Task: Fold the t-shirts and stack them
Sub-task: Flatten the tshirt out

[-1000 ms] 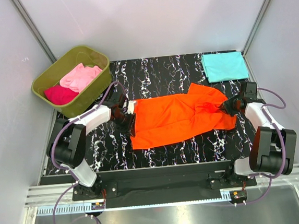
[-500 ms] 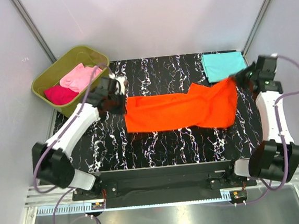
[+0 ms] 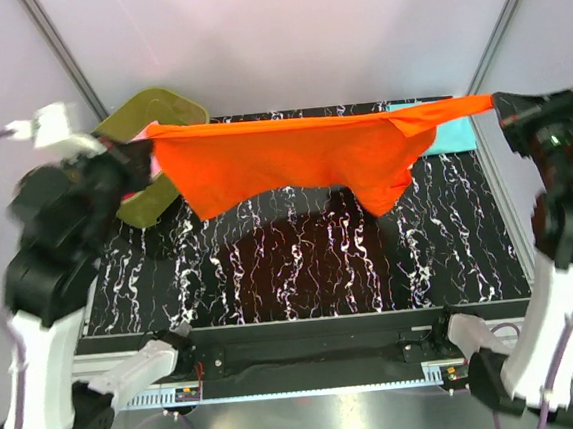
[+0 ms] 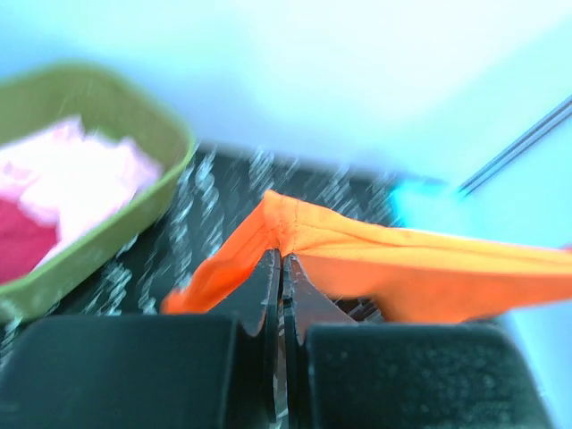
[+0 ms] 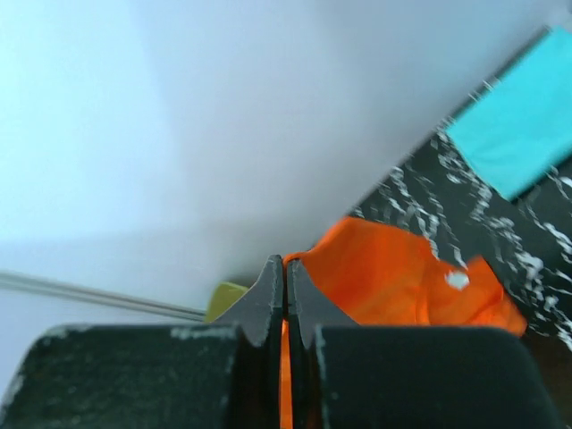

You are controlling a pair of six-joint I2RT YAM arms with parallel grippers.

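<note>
The orange t-shirt [image 3: 302, 158] hangs stretched in the air between both arms, high above the table. My left gripper [image 3: 147, 138] is shut on its left end, and in the left wrist view the cloth [image 4: 375, 264] bunches at the closed jaws of the left gripper [image 4: 282, 261]. My right gripper [image 3: 495, 106] is shut on its right end; the right wrist view shows orange cloth [image 5: 402, 281] pinched between the jaws of the right gripper [image 5: 285, 265]. A folded teal t-shirt [image 3: 452, 135] lies at the back right, partly hidden. Pink [image 4: 80, 174] and magenta [image 4: 18, 246] t-shirts lie in the tub.
The olive-green tub [image 3: 171, 104] stands at the back left, mostly hidden behind my left arm and the raised shirt. The black marbled tabletop [image 3: 301, 263] lies below, with white walls on three sides and metal corner posts.
Both arms have risen sharply, lifting the orange t-shirt off the table and pulling it taut between them. Both grippers closed on the cloth during the last second.
</note>
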